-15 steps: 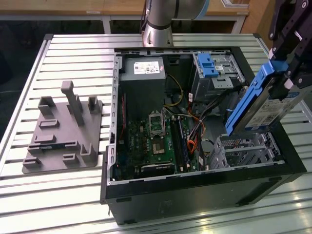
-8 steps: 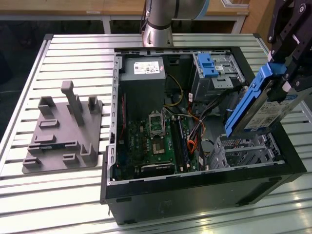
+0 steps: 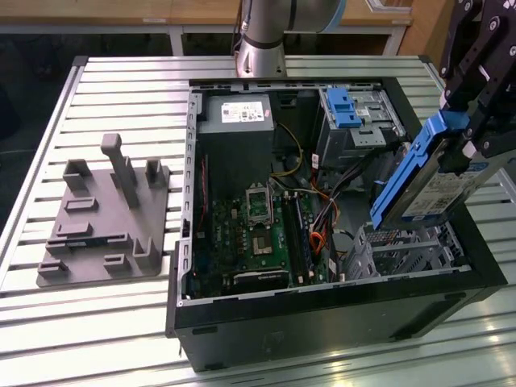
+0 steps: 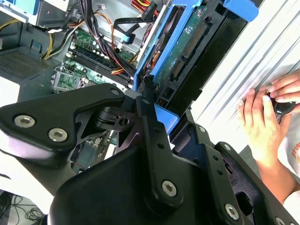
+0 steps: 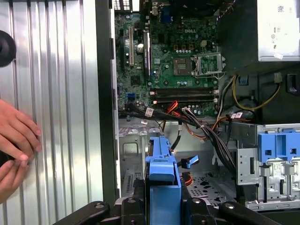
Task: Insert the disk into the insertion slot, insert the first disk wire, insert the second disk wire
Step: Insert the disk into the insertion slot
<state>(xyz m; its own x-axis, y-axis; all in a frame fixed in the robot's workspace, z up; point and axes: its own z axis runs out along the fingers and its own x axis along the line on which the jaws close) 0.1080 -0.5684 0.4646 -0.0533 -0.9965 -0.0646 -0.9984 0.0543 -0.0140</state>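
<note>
— What carries everything?
— A slatted metal worktop (image 3: 121, 89). An open computer case (image 3: 322, 310) lies on its side on it, and a grey fixture plate (image 3: 97, 218) sits near the edge on the exterior view's left.
— And the arm?
— The arm (image 3: 262, 40) has its base column at the far edge, behind the case. The gripper (image 3: 461, 133) points down over the case's near corner on the exterior view's right.
— Jaws?
— Clamped on the blue carrier of the disk (image 3: 431, 189). It hangs upright, one end lower, just above the insertion slot (image 3: 403, 250) in that corner. I cannot tell whether they touch.
— Anything smaller?
— A person's hands (image 5: 16, 140) rest on the worktop beside the case's wall.
</note>
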